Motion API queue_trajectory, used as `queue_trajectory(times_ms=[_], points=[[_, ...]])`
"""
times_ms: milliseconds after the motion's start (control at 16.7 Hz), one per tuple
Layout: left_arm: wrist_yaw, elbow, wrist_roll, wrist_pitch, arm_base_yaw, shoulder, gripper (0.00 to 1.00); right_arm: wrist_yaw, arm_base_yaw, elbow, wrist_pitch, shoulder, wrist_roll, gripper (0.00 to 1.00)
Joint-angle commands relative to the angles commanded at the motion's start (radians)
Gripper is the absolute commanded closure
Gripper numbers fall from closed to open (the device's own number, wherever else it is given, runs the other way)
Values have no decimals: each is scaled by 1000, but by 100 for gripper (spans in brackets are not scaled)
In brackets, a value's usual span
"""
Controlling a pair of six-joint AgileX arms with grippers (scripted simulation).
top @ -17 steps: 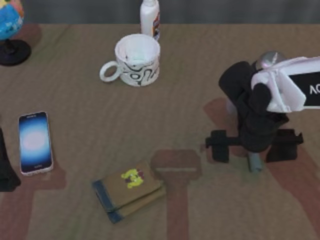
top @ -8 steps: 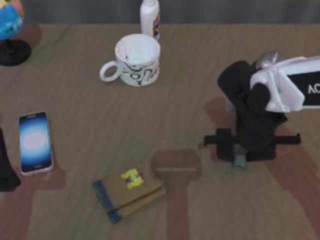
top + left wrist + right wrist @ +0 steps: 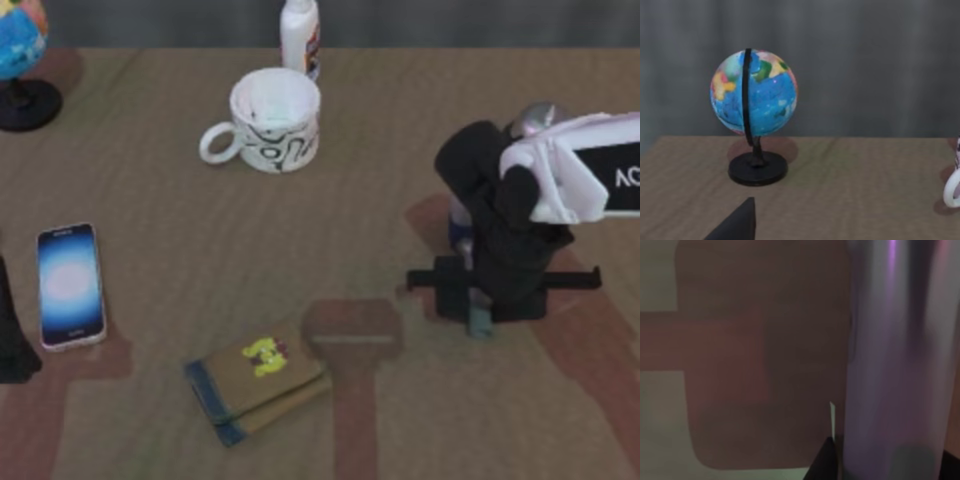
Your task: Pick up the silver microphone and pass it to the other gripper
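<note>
The silver microphone (image 3: 481, 322) lies under my right arm at the table's right. Only its grey handle end and a bit of its dark head (image 3: 459, 234) show in the top view. My right gripper (image 3: 478, 300) points down over it and is shut on the handle. In the right wrist view the silver handle (image 3: 890, 365) fills one side, pressed against one black fingertip (image 3: 827, 462). My left gripper (image 3: 10, 345), the other gripper, is parked at the table's left edge. One of its fingers (image 3: 740, 225) shows far off to one side, so it is open and holds nothing.
A silver bell (image 3: 540, 118) sits just behind my right arm. A white patterned mug (image 3: 272, 120) and a white bottle (image 3: 300, 35) stand at the back middle, with a globe (image 3: 20, 60) at the back left. A phone (image 3: 70, 285) and a tan wallet (image 3: 258, 382) lie toward the front left.
My right gripper's fingers stood wide apart either side of the microphone one second ago and have since closed on its handle. The left arm has not moved.
</note>
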Motion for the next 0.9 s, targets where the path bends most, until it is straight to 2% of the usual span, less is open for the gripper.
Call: queue_trajectory(times_ms=[60, 240, 420, 660, 900], points=[[0, 0, 0, 0, 0, 0, 0, -46, 13, 24, -9, -42, 31, 100], [0, 0, 0, 0, 0, 0, 0, -54, 15, 18, 23, -47, 18, 100], [0, 0, 0, 0, 0, 0, 0, -85, 20, -7, 145, -68, -25, 100], [0, 0, 0, 0, 0, 0, 0, -153, 22, -79, 433, -122, -119, 100], [0, 0, 0, 0, 0, 0, 0, -237, 25, -182, 817, -197, -240, 100]])
